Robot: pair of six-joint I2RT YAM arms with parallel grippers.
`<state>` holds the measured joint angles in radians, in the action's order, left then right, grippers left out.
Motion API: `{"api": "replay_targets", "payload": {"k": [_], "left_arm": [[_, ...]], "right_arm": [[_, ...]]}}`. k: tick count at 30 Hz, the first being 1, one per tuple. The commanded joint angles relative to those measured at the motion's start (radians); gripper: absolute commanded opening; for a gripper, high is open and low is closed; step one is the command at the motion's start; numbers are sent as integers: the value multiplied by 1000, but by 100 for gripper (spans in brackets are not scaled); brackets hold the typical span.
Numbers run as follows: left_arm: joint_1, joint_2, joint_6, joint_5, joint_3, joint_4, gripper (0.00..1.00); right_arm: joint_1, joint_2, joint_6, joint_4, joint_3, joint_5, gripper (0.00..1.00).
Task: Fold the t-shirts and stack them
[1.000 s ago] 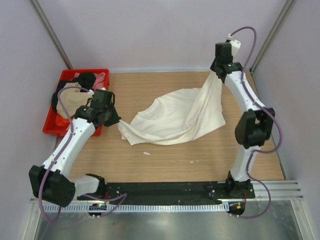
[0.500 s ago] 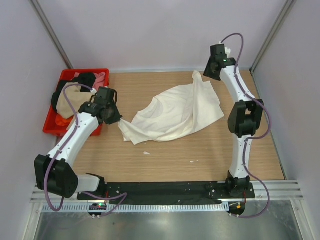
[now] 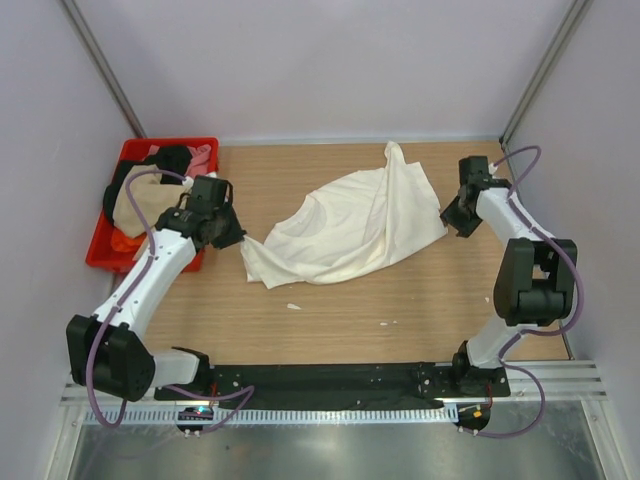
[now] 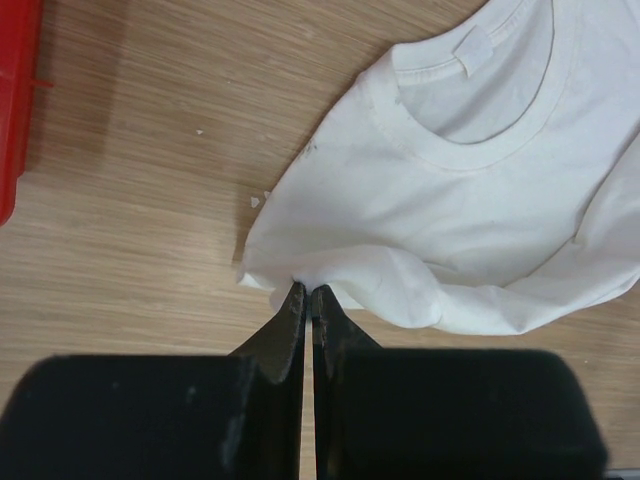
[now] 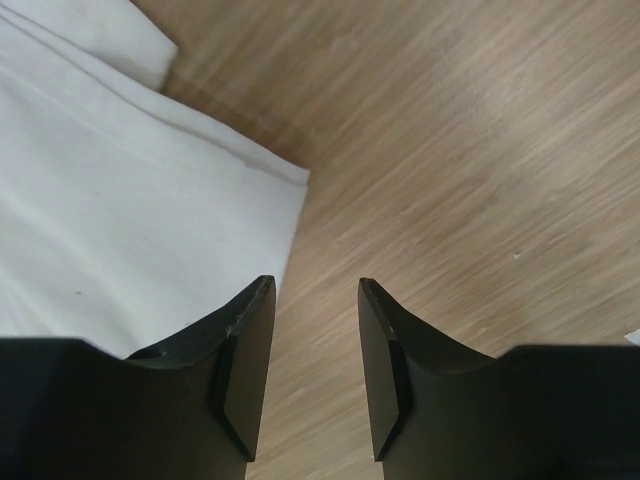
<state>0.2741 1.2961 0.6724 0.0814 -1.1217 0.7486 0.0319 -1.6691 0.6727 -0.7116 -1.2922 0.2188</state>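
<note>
Cream shirt [image 3: 350, 225] lies crumpled, sleeves lost in folds; left gripper [image 4: 307, 292] clamps its edge, right gripper [image 5: 312, 300] gapes empty beside it; crate [image 3: 135, 148] sits partly behind left arm [image 3: 150, 280].

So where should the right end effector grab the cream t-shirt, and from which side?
On the cream t-shirt, the right-edge hem corner, approached from the right over the table. It lies flat and juts toward the open right end effector, while the left end effector pinches the opposite end.
</note>
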Motion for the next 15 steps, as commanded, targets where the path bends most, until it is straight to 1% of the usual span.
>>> {"api": "replay_targets", "payload": {"k": [1, 5, 11, 14, 15], "left_arm": [[-6, -38, -4, -28, 8, -51, 0], [-6, -43, 1, -38, 23, -58, 0], [-6, -49, -7, -32, 46, -54, 0], [-6, -50, -7, -25, 49, -51, 0], [-6, -52, -8, -23, 48, -51, 0]], "right_arm": [[-1, -1, 64, 130, 73, -35, 44], [-1, -37, 82, 245, 143, -48, 43], [-1, -118, 76, 319, 157, -55, 42], [-1, -152, 68, 319, 154, -53, 37], [-1, -153, 61, 302, 153, -38, 27]]}}
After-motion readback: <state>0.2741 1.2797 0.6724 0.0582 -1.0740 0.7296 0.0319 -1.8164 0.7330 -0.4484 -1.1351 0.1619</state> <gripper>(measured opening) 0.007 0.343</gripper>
